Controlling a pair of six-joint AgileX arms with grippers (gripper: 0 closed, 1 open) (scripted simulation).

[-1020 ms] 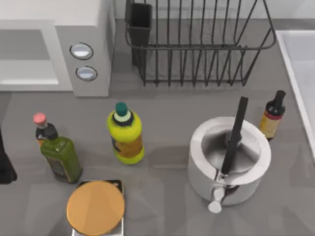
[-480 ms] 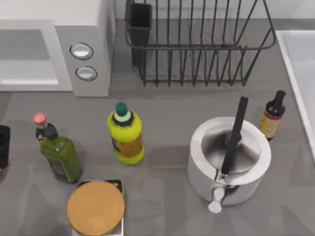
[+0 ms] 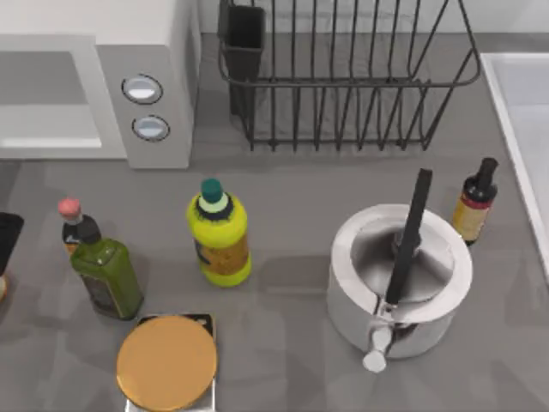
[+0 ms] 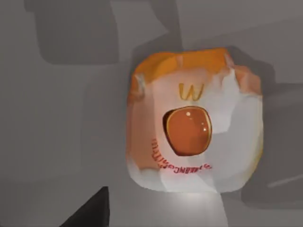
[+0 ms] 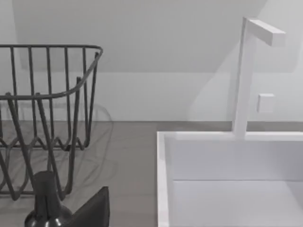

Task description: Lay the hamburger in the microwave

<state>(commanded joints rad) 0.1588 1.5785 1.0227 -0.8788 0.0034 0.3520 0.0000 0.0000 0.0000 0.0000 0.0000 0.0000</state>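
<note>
Left claw (image 3: 7, 236) above hamburger (image 4: 194, 127)

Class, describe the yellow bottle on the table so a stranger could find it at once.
Start at the microwave in the top view's upper left corner. Just below its two knobs stands the yellow bottle, right of the green bottle. Its bright yellow body and dark teal cap set it apart.

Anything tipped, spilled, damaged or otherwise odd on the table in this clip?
Nothing stands out. The yellow bottle with green cap, dark green bottle and small dark sauce bottle stand upright; the black wire dish rack sits square. The paper-wrapped hamburger lies intact beneath the left wrist camera.
</note>
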